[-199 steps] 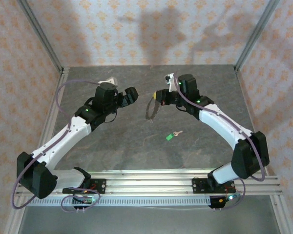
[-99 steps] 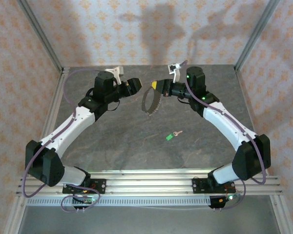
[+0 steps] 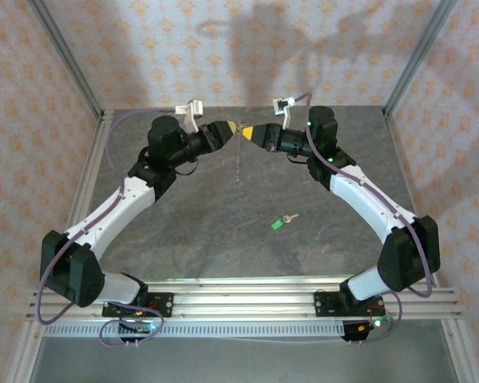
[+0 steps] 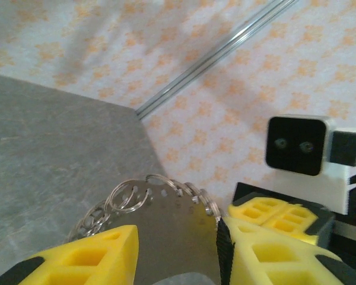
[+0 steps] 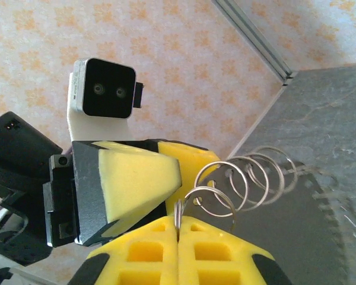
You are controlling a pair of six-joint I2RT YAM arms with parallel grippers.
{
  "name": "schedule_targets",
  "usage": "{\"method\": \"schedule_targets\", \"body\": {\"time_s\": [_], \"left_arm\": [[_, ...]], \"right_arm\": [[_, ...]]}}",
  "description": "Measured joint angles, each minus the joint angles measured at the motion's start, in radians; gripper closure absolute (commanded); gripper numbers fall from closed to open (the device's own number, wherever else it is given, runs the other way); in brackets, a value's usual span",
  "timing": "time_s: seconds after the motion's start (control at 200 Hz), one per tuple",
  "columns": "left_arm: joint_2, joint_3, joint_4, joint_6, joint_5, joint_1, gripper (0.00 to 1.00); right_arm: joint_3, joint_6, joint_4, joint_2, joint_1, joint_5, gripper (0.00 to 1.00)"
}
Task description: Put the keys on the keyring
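Keyring (image 3: pixel 239 159) hangs pinched in right claw (image 3: pixel 247 132); left claw (image 3: pixel 234 128) straddles its rim, grip unclear.

Three walls around me, the back wall (image 3: pixel 144 56), left wall (image 3: pixel 20 159) and right wall (image 3: pixel 467 159), all papered pale peach with small orange floral motifs. Soft grey shadows (image 3: pixel 279 36) lie across the upper back wall.

Slanted aluminium posts at the far corners: left post (image 3: pixel 68 60), right post (image 3: pixel 415 60).

Tabletop (image 3: pixel 215 239) — dark grey, stone-like mottling, matte, evenly lit. Grooved silver rails (image 3: pixel 247 291) run along its near edge, and a side rail (image 3: pixel 88 183) runs up its left edge.

Left wrist view: same wallpaper, a post crossing it diagonally.
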Motion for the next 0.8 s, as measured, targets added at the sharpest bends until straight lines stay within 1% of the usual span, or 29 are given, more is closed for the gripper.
{"method": "schedule_targets", "body": {"time_s": [0.145, 0.32, 0.801], "left_arm": [[-0.011, -0.019, 0.074, -0.043, 0.026, 0.0, 0.56], [-0.013, -0.034, 0.134, -0.078, 0.052, 0.0, 0.57], [-0.013, -0.042, 0.197, -0.117, 0.079, -0.001, 0.63]], "right_arm": [[0.0, 0.031, 0.031, 0.0, 0.0, -0.007, 1.0], [0.0, 0.068, 0.071, 0.003, 0.0, -0.011, 1.0], [-0.002, 0.138, 0.142, 0.031, 0.0, -0.018, 1.0]]}}
